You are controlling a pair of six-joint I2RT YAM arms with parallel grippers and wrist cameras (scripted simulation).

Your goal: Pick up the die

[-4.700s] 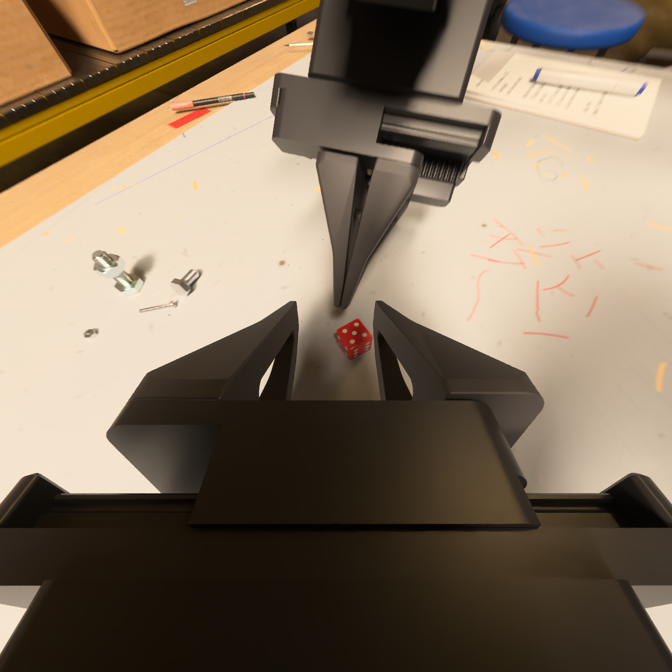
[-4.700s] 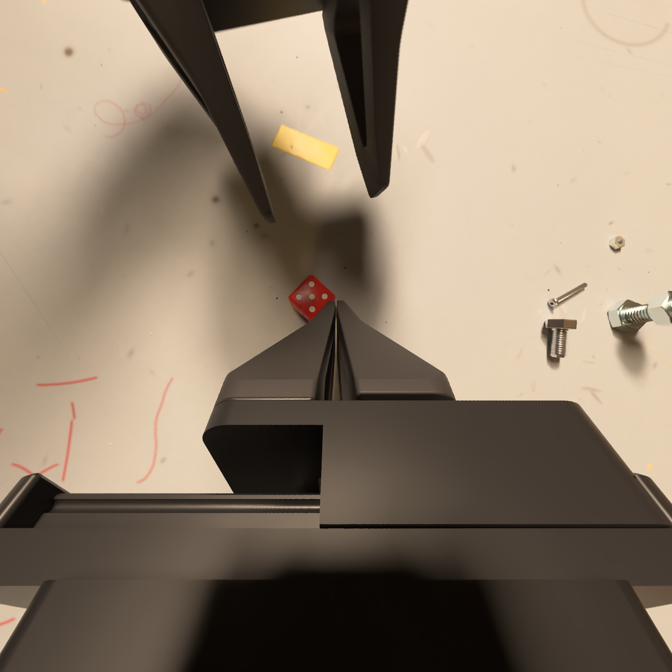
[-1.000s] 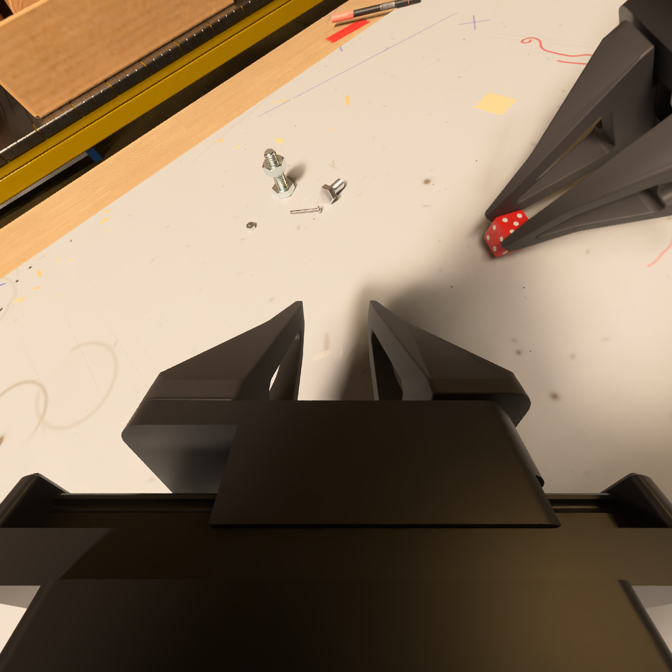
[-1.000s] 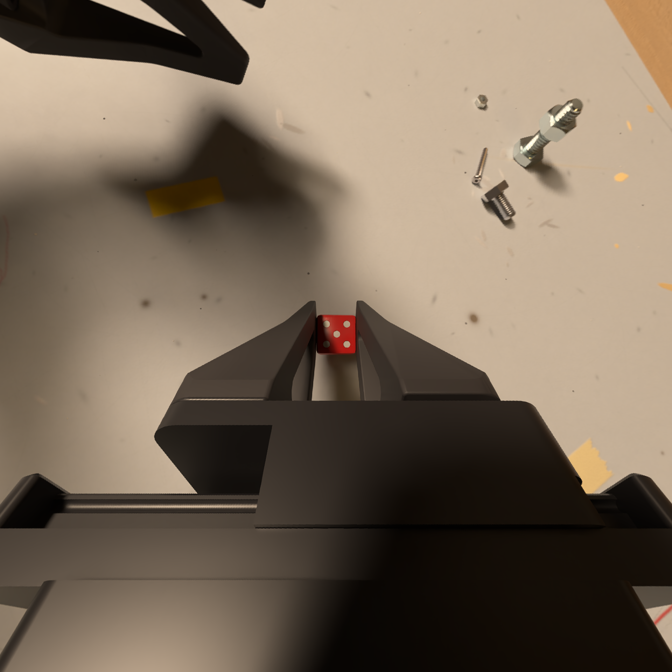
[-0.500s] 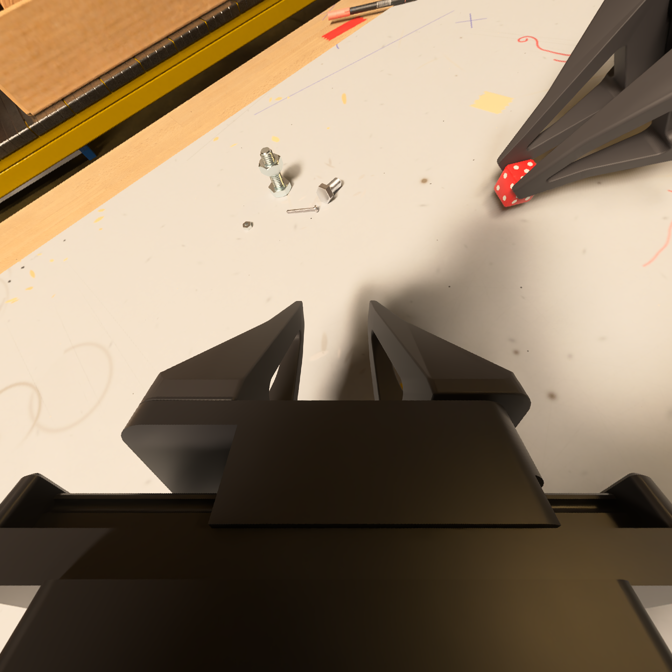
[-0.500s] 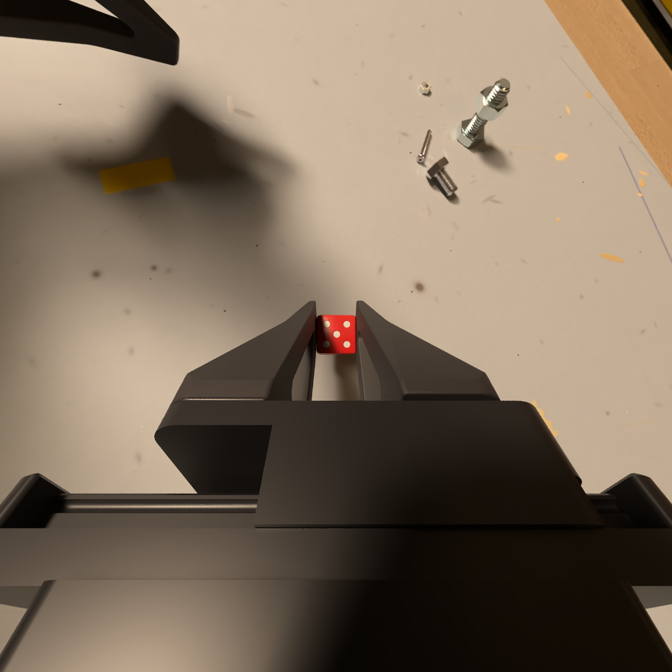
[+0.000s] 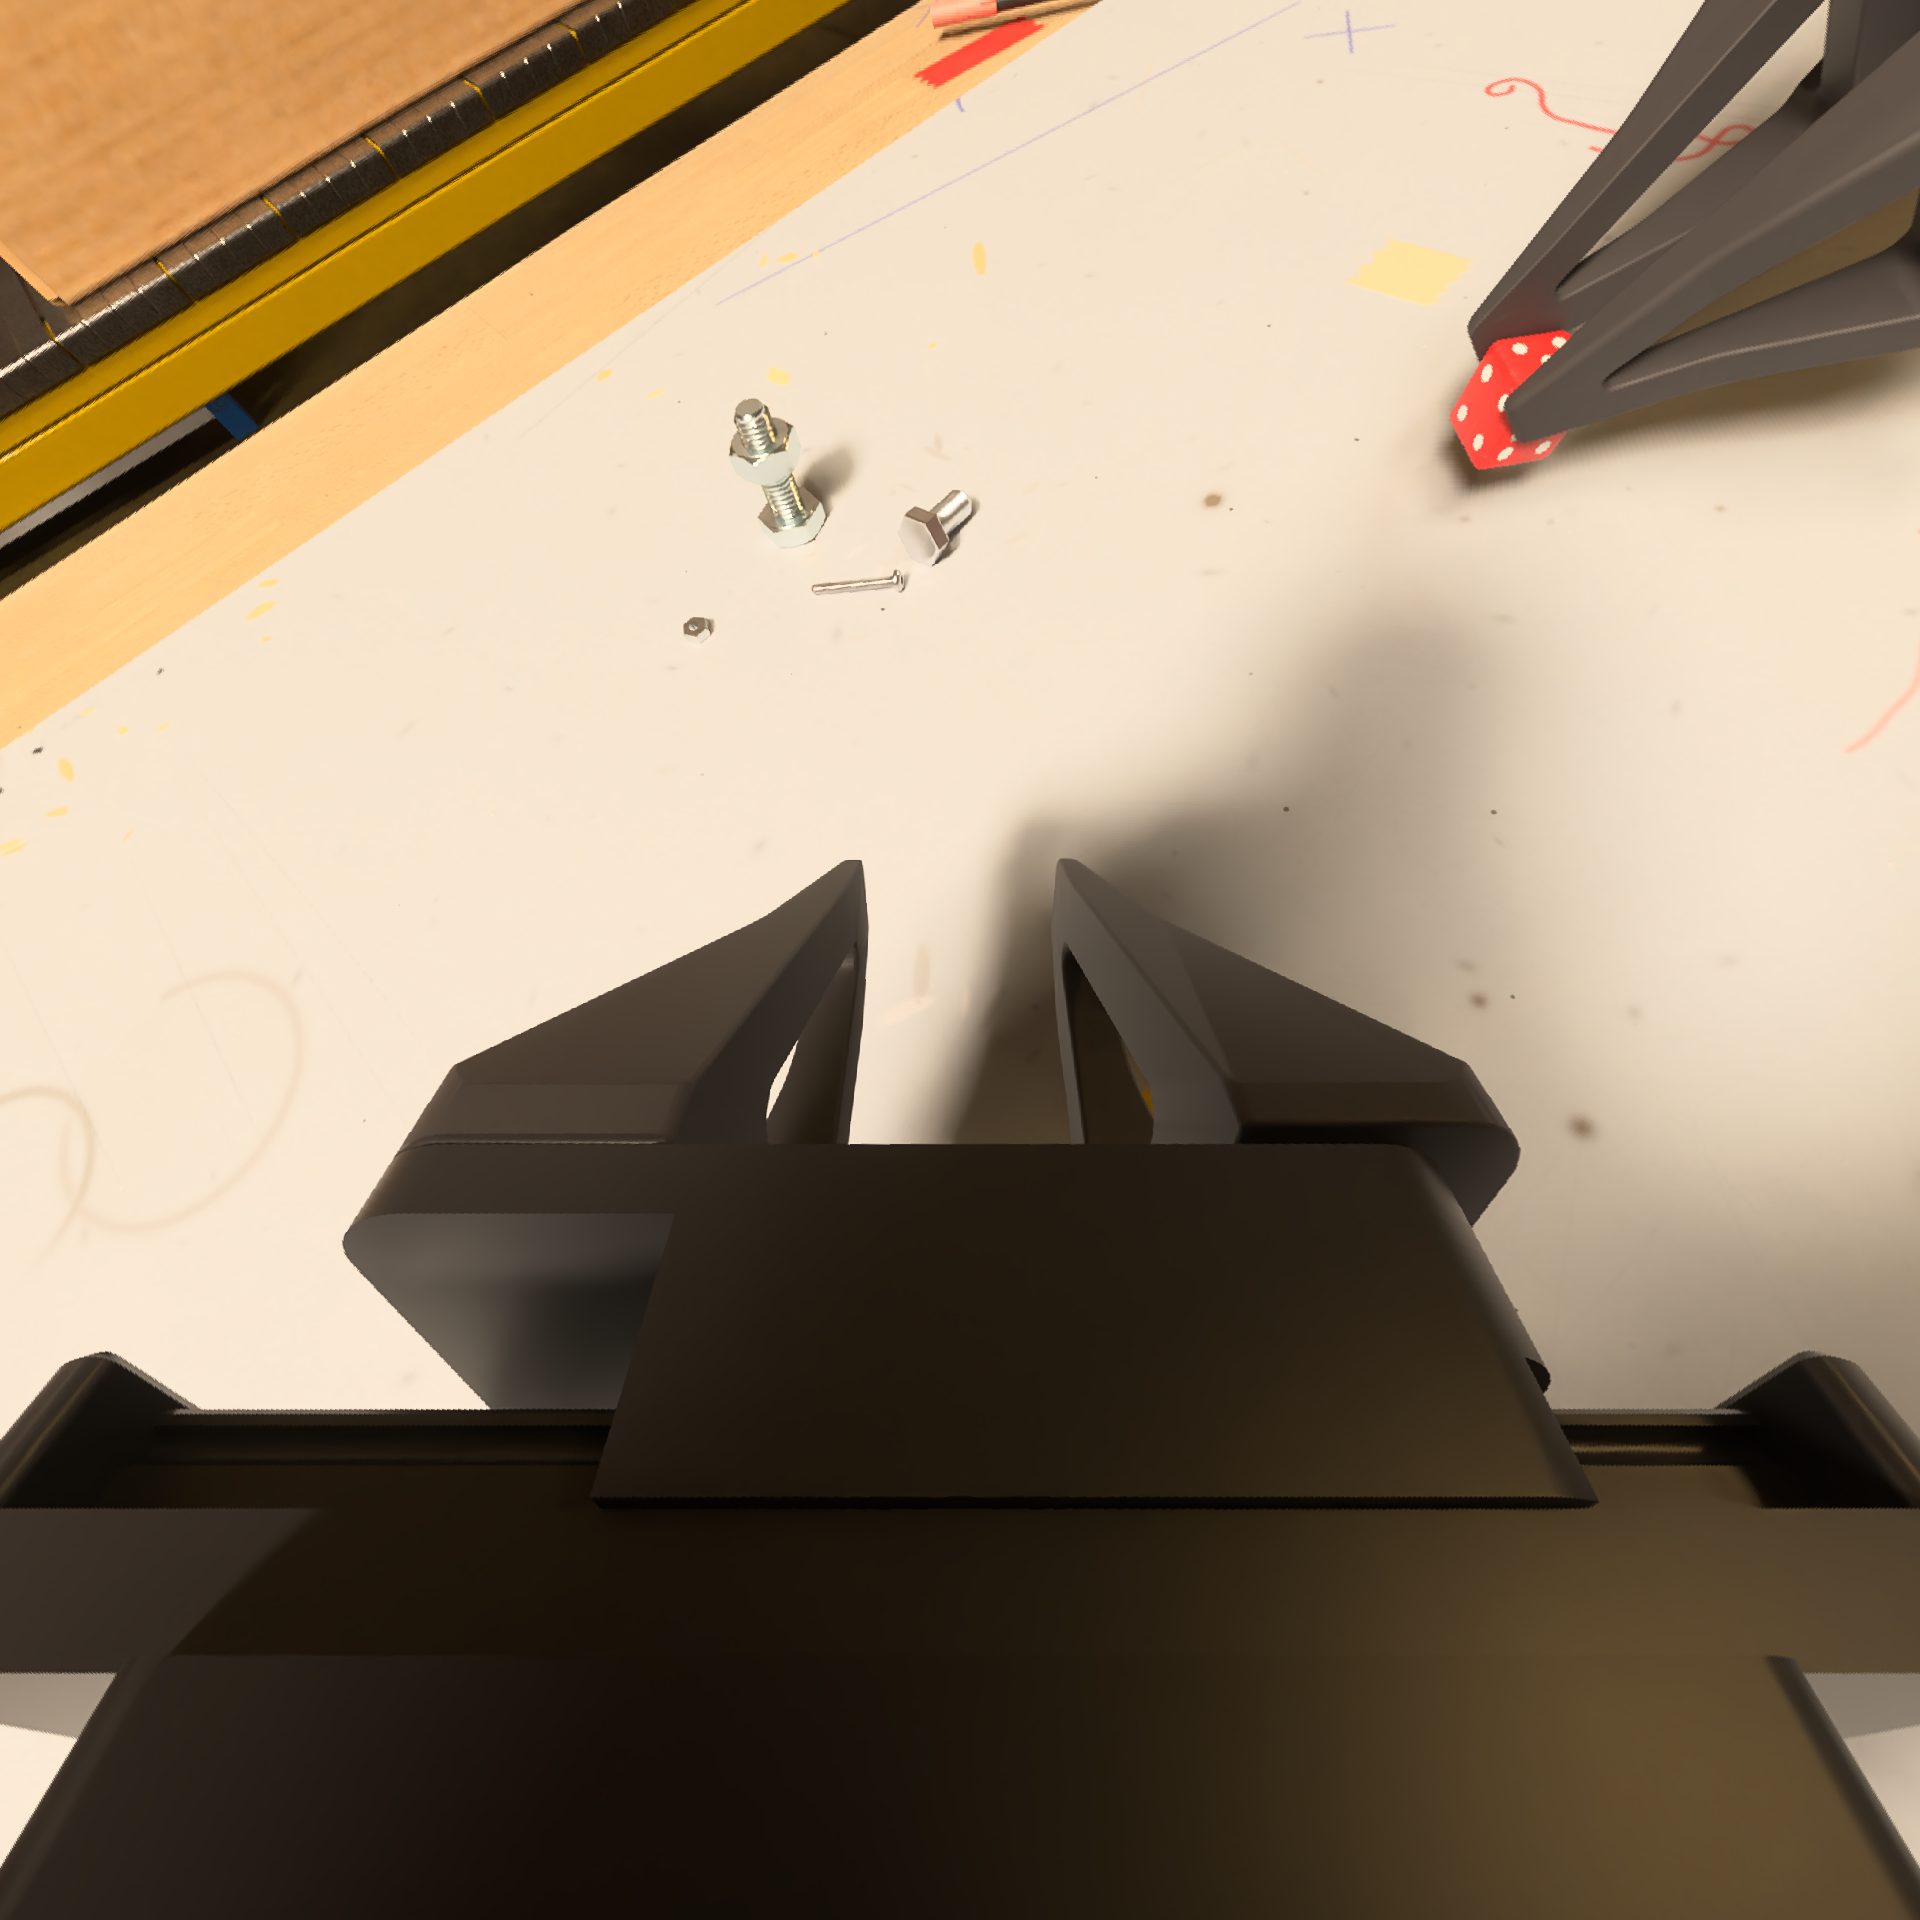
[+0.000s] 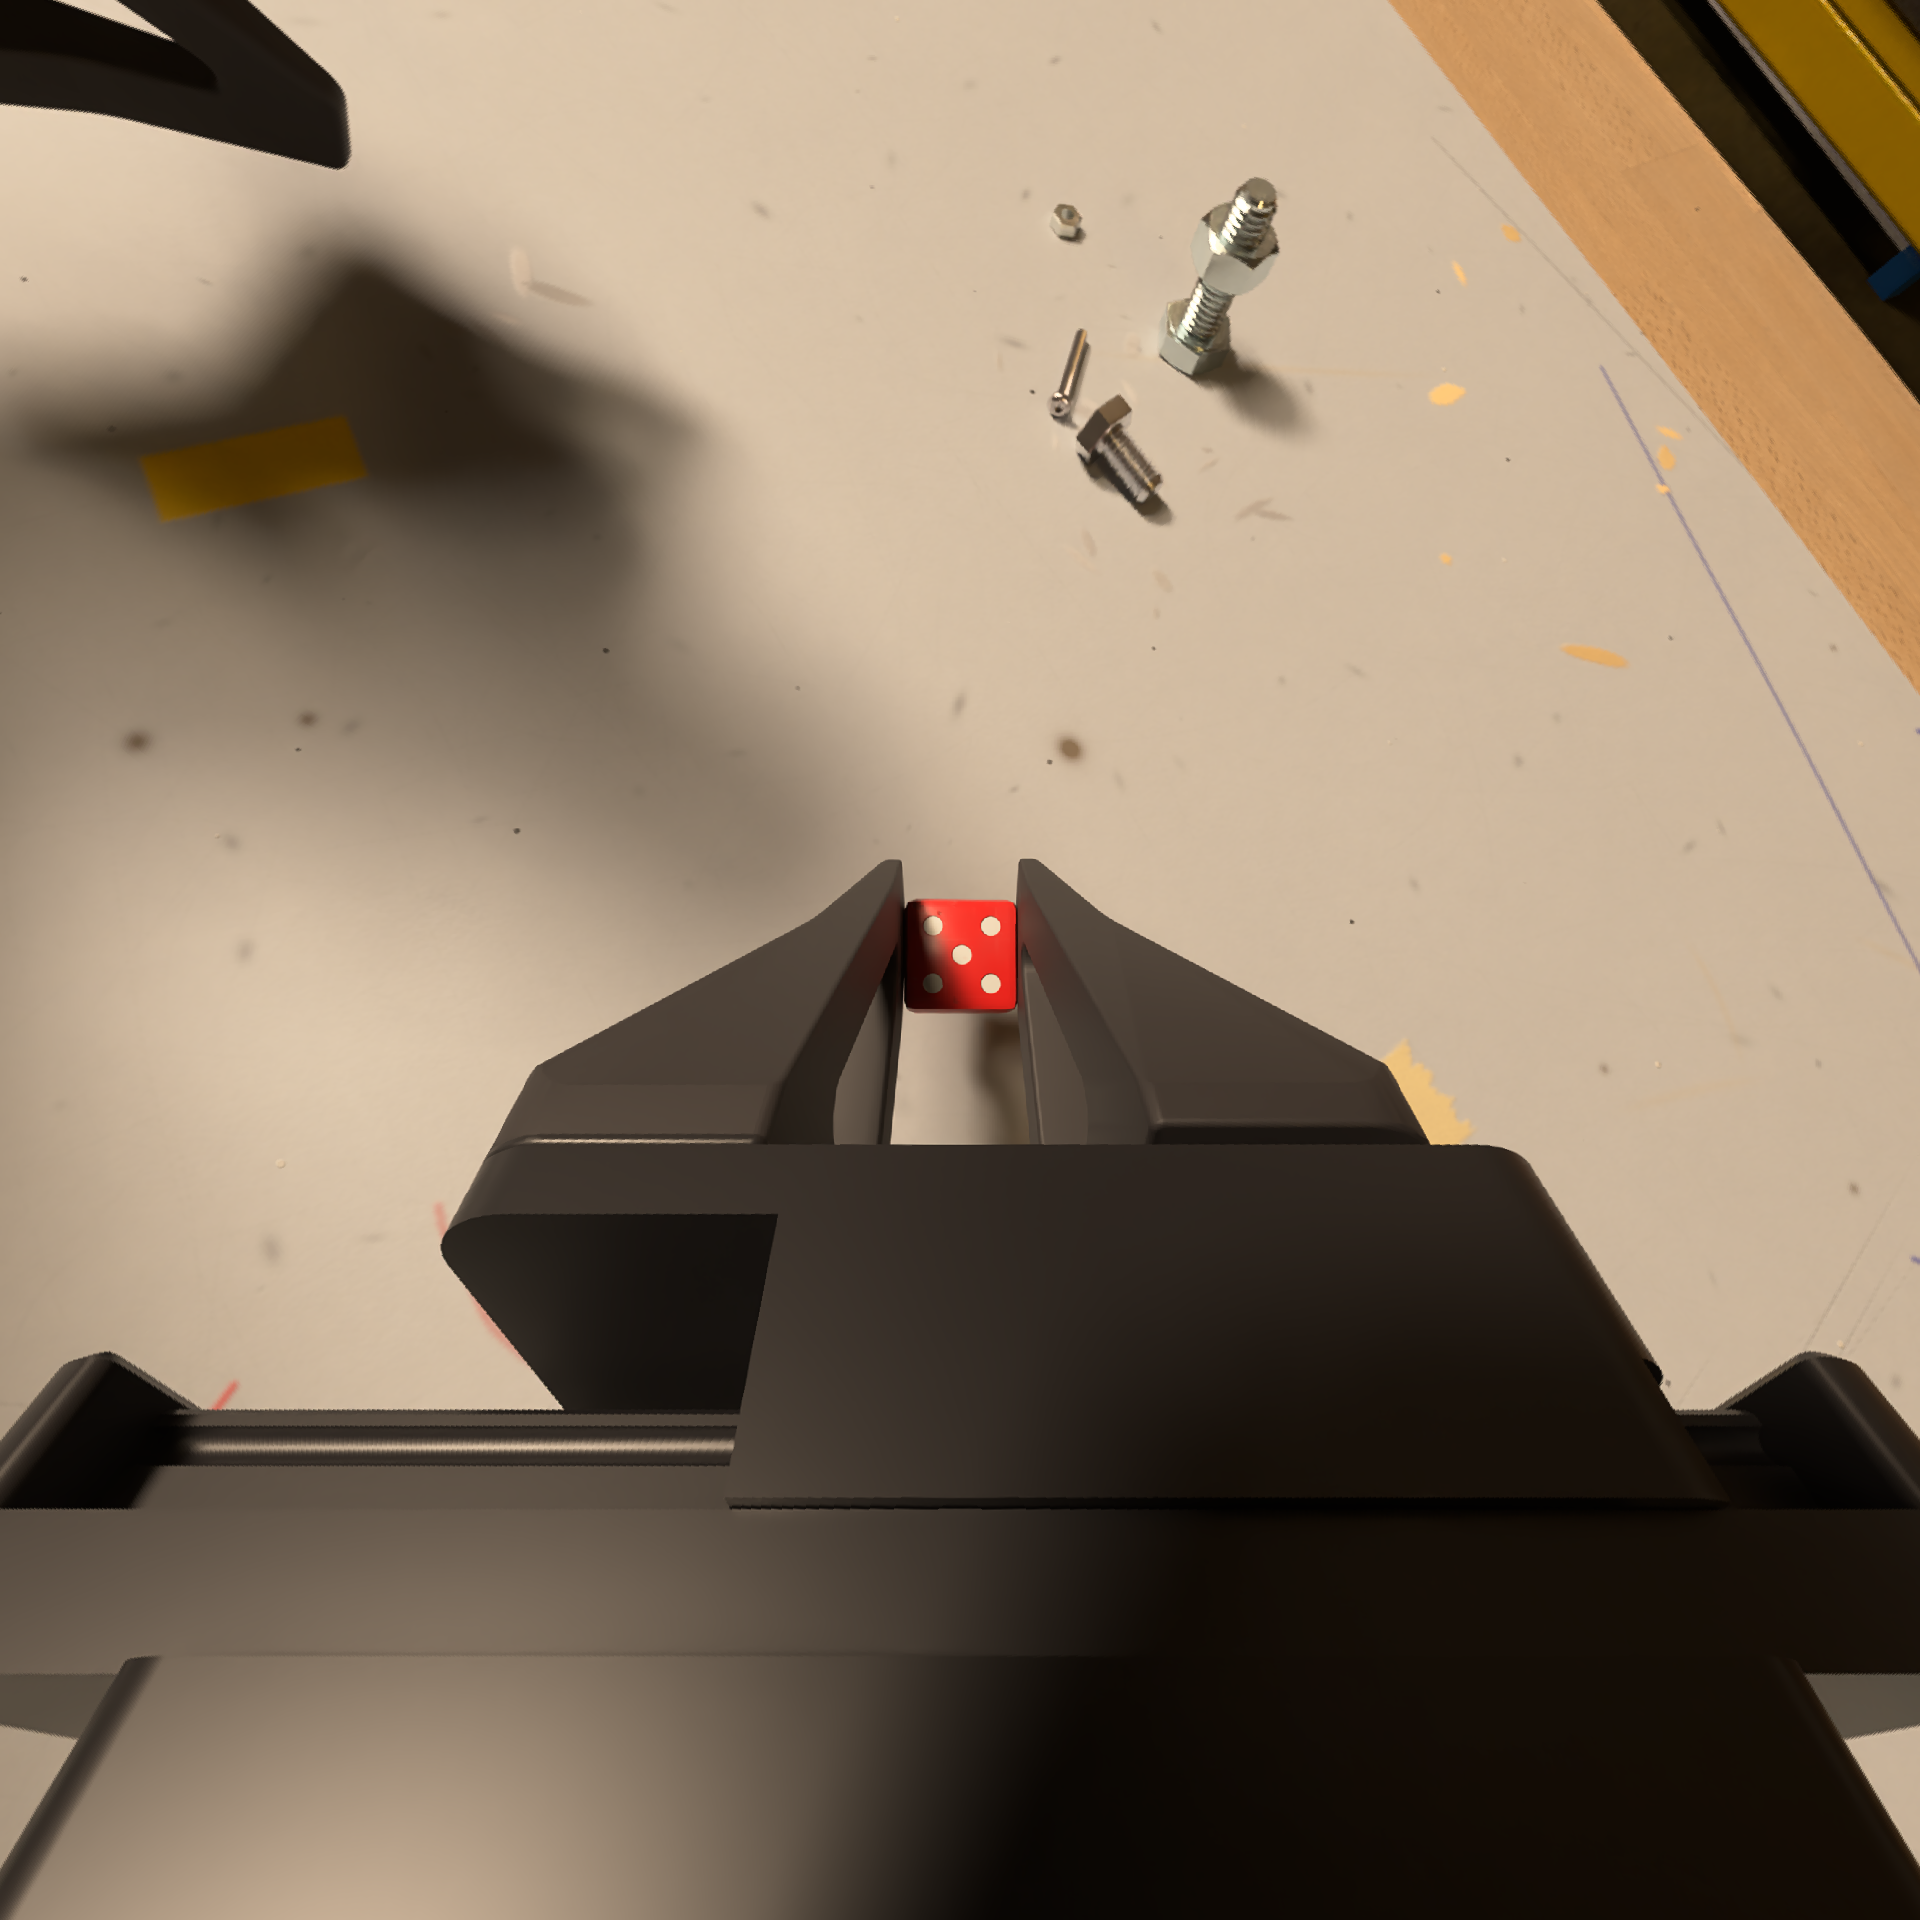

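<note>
Your right gripper (image 8: 961, 883) is clamped on the red die (image 8: 960, 954), lifted off the table (image 8: 727, 675); your left gripper (image 7: 958, 883) sits part-open, holding nothing.

A workshop table, marked by use

Loose hardware lies ahead of the left gripper (image 7: 958, 904) on the pale, scuffed table (image 7: 520, 810): a bolt with nut (image 7: 769, 473), a short hex bolt (image 7: 935, 525), a thin pin (image 7: 857, 586) and a tiny nut (image 7: 697, 628). Paint flecks, pen scribbles and a yellow tape patch (image 7: 1410, 270) dot the surface; a wooden edge (image 7: 416, 405) and yellow rail (image 7: 312, 281) run farther off to its left.
</note>
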